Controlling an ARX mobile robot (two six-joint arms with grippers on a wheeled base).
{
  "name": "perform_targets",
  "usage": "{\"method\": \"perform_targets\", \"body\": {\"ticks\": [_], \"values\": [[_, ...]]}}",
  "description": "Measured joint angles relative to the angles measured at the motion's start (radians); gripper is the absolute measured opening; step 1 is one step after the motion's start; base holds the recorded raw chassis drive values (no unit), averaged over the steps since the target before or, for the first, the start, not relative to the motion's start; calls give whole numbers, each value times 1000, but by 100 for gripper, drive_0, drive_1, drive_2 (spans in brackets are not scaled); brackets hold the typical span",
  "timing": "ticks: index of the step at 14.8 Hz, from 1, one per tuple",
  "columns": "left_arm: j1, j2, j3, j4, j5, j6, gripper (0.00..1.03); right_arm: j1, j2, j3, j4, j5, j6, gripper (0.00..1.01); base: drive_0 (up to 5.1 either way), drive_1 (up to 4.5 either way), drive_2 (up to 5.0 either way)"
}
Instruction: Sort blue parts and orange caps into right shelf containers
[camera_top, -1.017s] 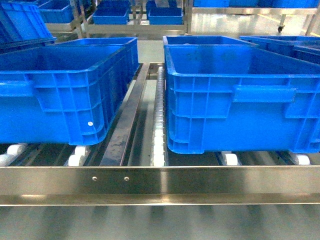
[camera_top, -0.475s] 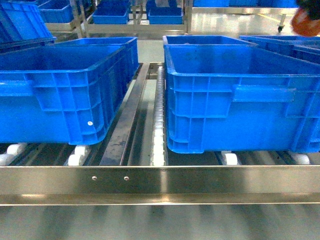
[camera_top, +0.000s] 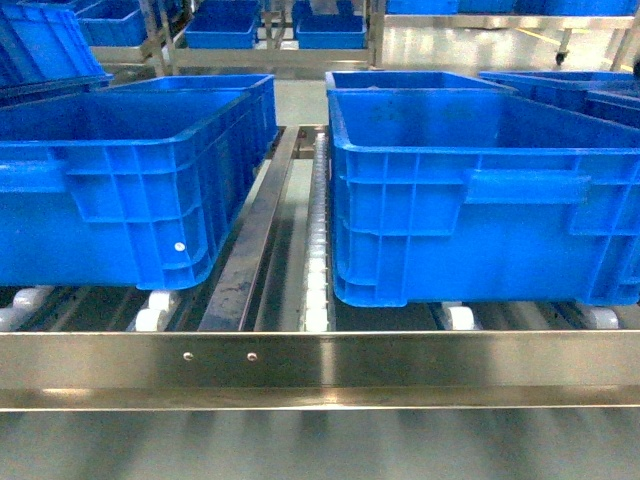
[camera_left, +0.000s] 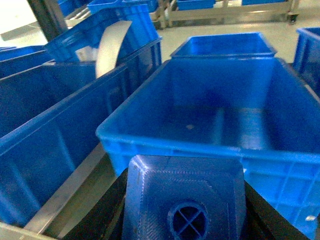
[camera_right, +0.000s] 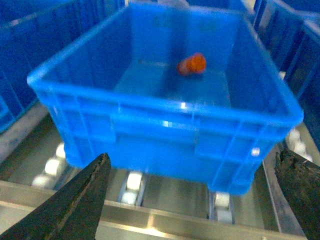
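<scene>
In the left wrist view a blue part (camera_left: 183, 186) with a round knob fills the bottom of the frame. My left gripper (camera_left: 184, 212) is shut on it, black fingers (camera_left: 102, 212) at both sides. It hangs just before the near rim of an empty blue container (camera_left: 220, 145). In the right wrist view an orange cap (camera_right: 192, 64) lies blurred on the floor of another container (camera_right: 165, 125). My right gripper (camera_right: 191, 159) stands open in front of that container's near wall, nothing between its fingers. Neither gripper shows in the head view.
Two large blue containers (camera_top: 130, 190) (camera_top: 480, 200) sit side by side on the right shelf, whose steel front rail (camera_top: 320, 362) crosses the head view. White roller tracks (camera_top: 316, 270) run between them. More crates stand behind and on far racks (camera_top: 225, 30).
Half a second ago an orange cap showed at the head view's top right corner; it is gone from that view now. The crates have not moved.
</scene>
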Motion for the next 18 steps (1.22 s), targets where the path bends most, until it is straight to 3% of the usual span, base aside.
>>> {"method": "perform_targets", "body": {"ticks": [1,3,4,5,7,8,9,10,11,12,13,14,16,17,18], "values": [[16,116,101,34,50,-11,44,-3,-61,-76,-45,3,0,98,0,0,0],[39,424,410,-72,170,-42,44,32,-190,-101,-55,24,-1,98,0,0,0],[47,576,579,-134,155,-47,55,58,-200,-99,-62,31,3,98,0,0,0],[43,650,663,-115,139,-42,70,62,-195,-100,-78,39,10,98,0,0,0],[31,550,537,-11,122,-28,92,61,-206,-106,-60,40,39,98,0,0,0],[20,438,428,43,154,-33,100,61,-212,-119,-64,40,60,98,0,0,0],[14,296,300,85,167,-49,97,66,-203,-155,-16,44,67,98,0,0,0],[22,217,177,210,209,-63,93,92,-167,-224,160,130,72,93,0,0,0],[29,178,61,321,303,-90,80,90,-159,-323,308,216,79,80,0,0,0],[33,170,-33,354,316,-98,69,63,-192,-383,377,223,81,69,0,0,0],[8,150,-126,361,292,-108,56,32,-250,-406,397,220,84,56,0,0,0],[-28,79,-198,391,291,-113,40,13,-312,-435,389,192,88,39,0,0,0],[-20,-31,-283,411,280,-114,13,-24,-389,-505,340,160,90,12,0,0,0],[-19,-67,-348,394,281,-117,2,-36,-439,-521,322,144,92,2,0,0,0],[-22,-109,-383,385,284,-117,2,-55,-489,-534,293,115,94,2,0,0,0]]}}
